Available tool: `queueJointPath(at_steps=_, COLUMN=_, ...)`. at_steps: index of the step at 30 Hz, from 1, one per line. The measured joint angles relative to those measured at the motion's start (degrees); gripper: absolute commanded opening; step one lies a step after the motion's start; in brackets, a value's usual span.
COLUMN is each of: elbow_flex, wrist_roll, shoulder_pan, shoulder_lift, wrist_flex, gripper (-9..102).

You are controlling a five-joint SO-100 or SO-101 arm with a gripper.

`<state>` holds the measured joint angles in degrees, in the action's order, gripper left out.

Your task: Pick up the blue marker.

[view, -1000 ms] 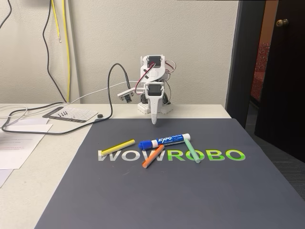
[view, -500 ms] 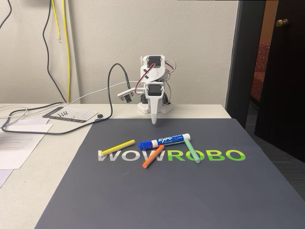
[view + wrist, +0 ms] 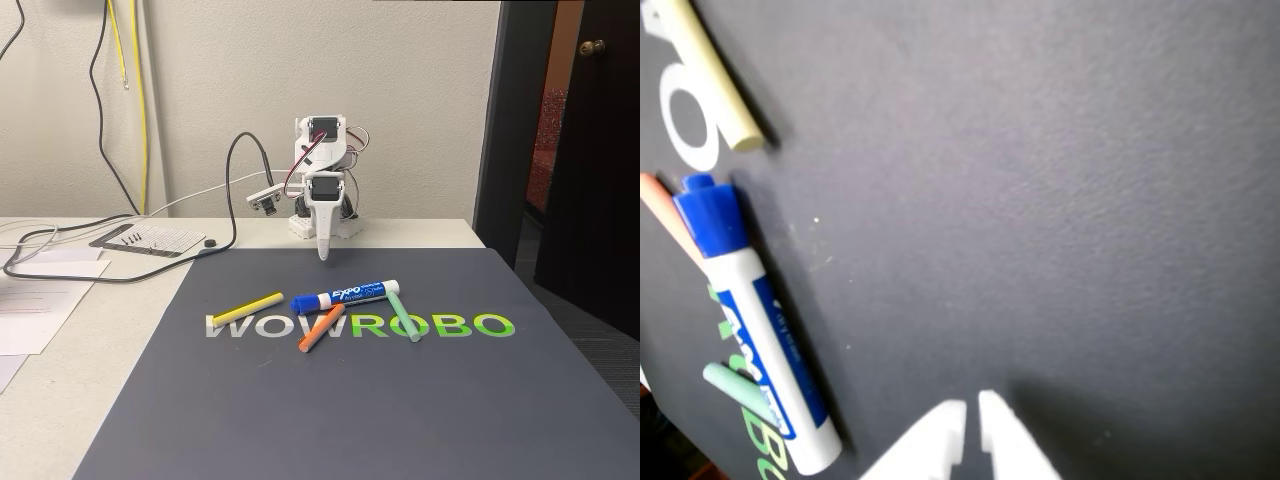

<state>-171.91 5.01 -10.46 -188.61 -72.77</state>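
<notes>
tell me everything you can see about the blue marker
The blue marker is a thick white-barrelled Expo dry-erase pen with a blue cap and blue label, capped, plastic by its look. It lies flat on the dark mat, cap to the left in the fixed view, just above the WOWROBO lettering. The orange stick meets it near the cap and the mint-green stick near its tail end. Nothing grips it.

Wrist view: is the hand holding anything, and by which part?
Nothing is held. The white two-finger hand is closed on nothing above the dark mat; the white-barrelled, blue-capped marker lies apart on it.
</notes>
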Motion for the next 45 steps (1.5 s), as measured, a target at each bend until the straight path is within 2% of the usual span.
queueJointPath(at_steps=16, elbow_flex=4.66, wrist_roll=6.15, shoulder_pan=-4.39, shoulder_lift=0.0, wrist_flex=3.78, gripper=0)
queueJointPath(at_steps=24, elbow_flex=5.19, wrist_roll=4.92, shoulder_pan=-5.1, shoulder_lift=0.0, wrist_flex=6.68, gripper=0)
queueJointPath(at_steps=28, elbow_flex=5.19, wrist_roll=4.22, shoulder_pan=-7.82, shoulder_lift=0.0, wrist_flex=11.43, gripper=0)
queueJointPath(at_steps=37, elbow_flex=6.68, wrist_roll=5.27, shoulder_pan=-8.35, shoulder_lift=0.09, wrist_flex=16.35, gripper=0)
queueJointPath(at_steps=45, elbow_flex=21.8, wrist_roll=5.62, shoulder_pan=-8.35, shoulder_lift=15.91, wrist_flex=15.29, gripper=0)
